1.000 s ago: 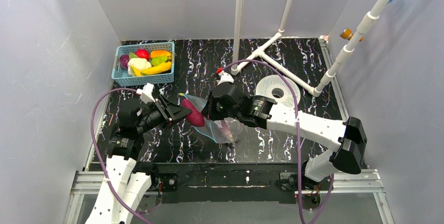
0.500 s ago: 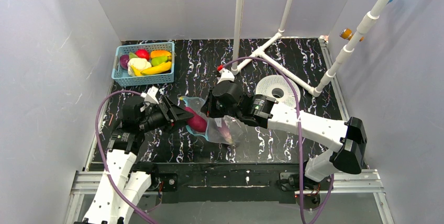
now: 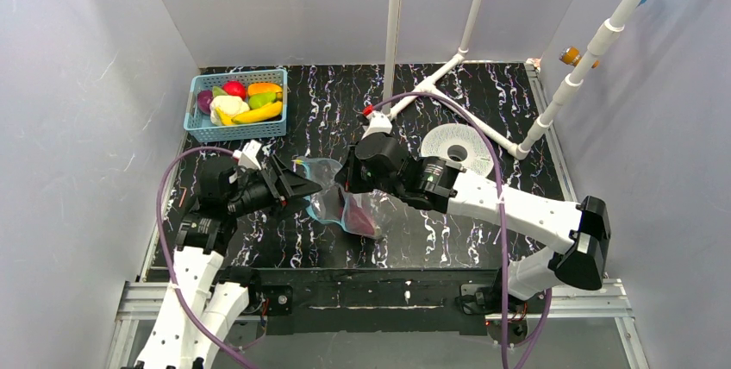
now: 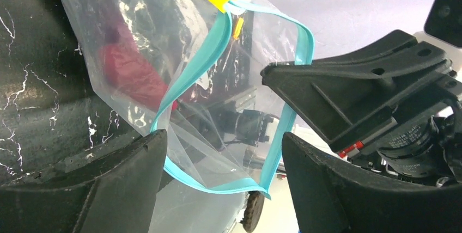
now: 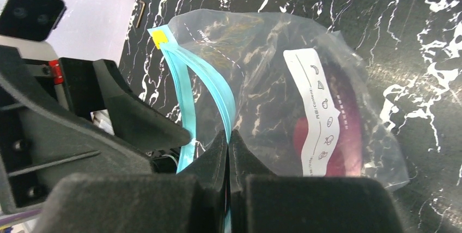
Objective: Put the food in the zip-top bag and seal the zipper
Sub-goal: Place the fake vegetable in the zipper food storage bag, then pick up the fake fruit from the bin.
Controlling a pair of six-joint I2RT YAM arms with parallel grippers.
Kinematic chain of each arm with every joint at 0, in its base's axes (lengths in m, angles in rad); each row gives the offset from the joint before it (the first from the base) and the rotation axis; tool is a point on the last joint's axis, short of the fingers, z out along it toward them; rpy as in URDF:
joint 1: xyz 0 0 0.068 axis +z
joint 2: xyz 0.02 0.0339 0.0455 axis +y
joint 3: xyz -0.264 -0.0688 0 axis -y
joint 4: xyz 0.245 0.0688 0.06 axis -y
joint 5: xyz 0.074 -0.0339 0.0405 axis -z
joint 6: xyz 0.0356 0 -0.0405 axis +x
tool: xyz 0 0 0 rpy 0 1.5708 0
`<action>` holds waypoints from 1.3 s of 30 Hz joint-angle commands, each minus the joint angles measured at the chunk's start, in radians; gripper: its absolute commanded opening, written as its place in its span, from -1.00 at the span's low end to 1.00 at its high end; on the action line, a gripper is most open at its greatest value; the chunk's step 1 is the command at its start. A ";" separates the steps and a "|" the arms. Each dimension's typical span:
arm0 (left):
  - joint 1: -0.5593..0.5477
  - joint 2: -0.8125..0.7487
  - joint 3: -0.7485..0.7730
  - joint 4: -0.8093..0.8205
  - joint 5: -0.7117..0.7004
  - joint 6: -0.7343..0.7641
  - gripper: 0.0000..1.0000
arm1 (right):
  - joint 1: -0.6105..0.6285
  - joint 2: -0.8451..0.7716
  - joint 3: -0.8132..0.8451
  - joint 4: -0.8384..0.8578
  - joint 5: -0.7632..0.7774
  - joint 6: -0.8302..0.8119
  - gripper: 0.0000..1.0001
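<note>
The clear zip-top bag (image 3: pixel 332 201) lies mid-table with its mouth facing left. A dark red-purple food piece (image 3: pixel 359 219) rests inside it, also seen through the plastic (image 5: pixel 350 135) (image 4: pixel 131 72). My right gripper (image 5: pixel 229 135) is shut on one side of the teal zipper (image 5: pixel 220 99) and holds the mouth apart. The zipper (image 4: pixel 291 108) forms an open loop in front of my left gripper (image 4: pixel 223 184). That gripper is open with nothing in it, and its tips (image 3: pixel 303 186) sit at the bag's mouth. More food (image 3: pixel 250 103) fills the basket.
The light-blue basket (image 3: pixel 200 132) stands at the back left. A white perforated disc (image 3: pixel 441 143) lies right of the right wrist. White pipe framing (image 3: pixel 448 102) crosses the back of the table, and a post (image 3: pixel 395 33) rises behind the bag.
My left gripper has opened and let go of the red-purple piece, which has slid deeper into the bag. The bag has sagged lower and the right wrist has shifted slightly right.
</note>
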 commanded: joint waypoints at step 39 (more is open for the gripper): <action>0.263 1.017 0.644 0.132 -0.642 -0.447 0.46 | -0.083 -0.091 -0.139 0.029 0.150 -0.167 -0.97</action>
